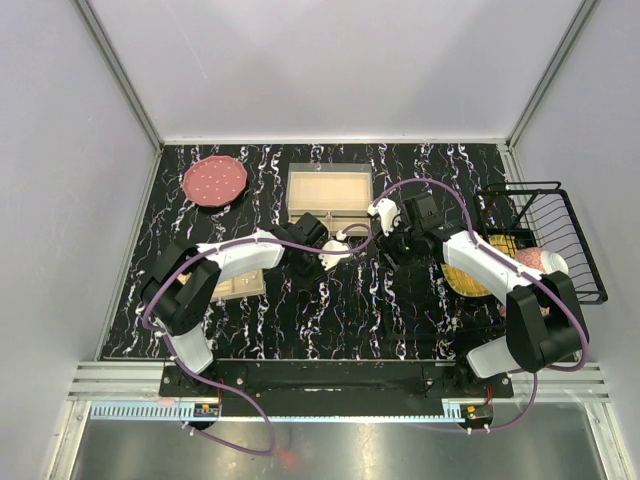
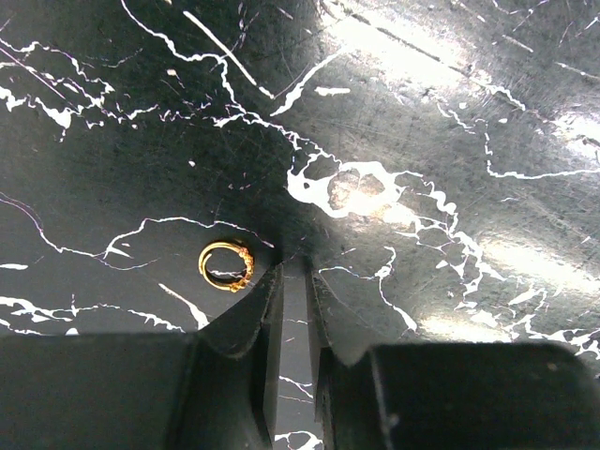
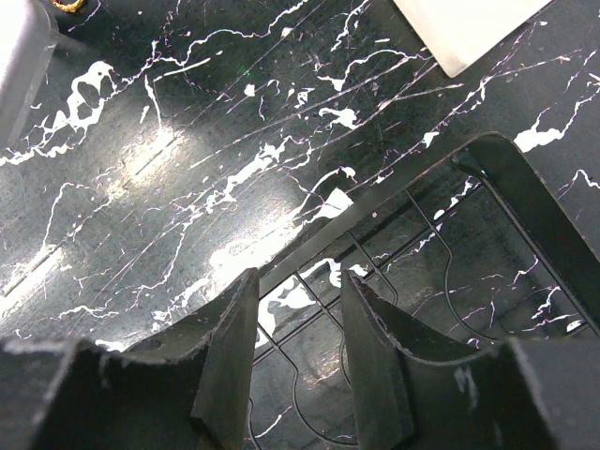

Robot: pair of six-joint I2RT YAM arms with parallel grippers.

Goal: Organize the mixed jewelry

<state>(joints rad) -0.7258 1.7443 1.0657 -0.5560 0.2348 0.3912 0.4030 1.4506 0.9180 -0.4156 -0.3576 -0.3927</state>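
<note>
One small orange-gold ring (image 2: 226,265) lies flat on the black tabletop in the left wrist view, just outside the left fingertip of my left gripper (image 2: 294,267). That gripper hangs low over the table (image 1: 312,268), its jaws a narrow gap apart with only tabletop between them. My right gripper (image 3: 300,281) is open and empty, over a black wire grid (image 3: 375,272); in the top view it is right of centre (image 1: 396,248). A speck of orange-gold (image 3: 66,5) shows at the top-left edge of the right wrist view. Other jewelry is too small to make out.
A beige tray (image 1: 330,172) stands at the back centre, and another (image 1: 240,290) lies under my left arm. A pink plate (image 1: 215,180) is at the back left. A black wire basket (image 1: 560,215) stands at the right. A yellow piece (image 1: 465,280) lies under my right forearm.
</note>
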